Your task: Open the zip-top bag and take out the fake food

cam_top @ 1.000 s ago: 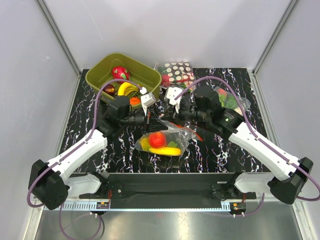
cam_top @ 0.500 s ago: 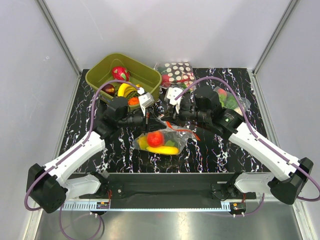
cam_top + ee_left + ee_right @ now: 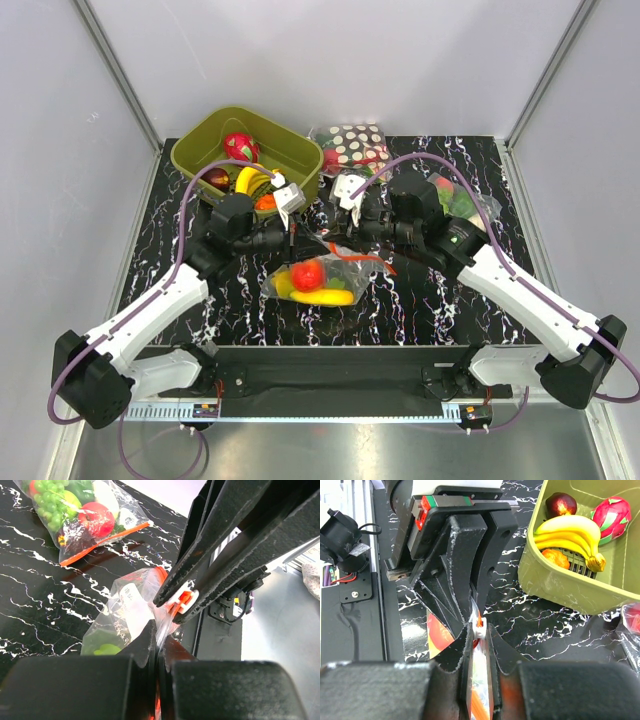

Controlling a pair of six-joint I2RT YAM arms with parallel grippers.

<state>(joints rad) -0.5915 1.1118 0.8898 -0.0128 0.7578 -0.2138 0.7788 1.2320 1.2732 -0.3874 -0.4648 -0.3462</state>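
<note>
1. Black marbled counter (image 3: 420, 300) is carrying the zip-top bag (image 3: 350, 278) at its centre, between both arms
2. Left tool (image 3: 157, 642) is clamping together on the bag's clear edge
3. Right tool (image 3: 479, 630) is pinching the white slider (image 3: 186, 600) on the bag's zip edge
4. Fake food (image 3: 308, 276) is sitting inside the bag

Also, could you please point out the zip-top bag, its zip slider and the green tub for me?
zip-top bag (image 3: 356, 276): top view, clear plastic near its right end.
zip slider (image 3: 185, 599): left wrist view, its white body.
green tub (image 3: 290, 150): top view, bare inner wall at the right end.
</note>
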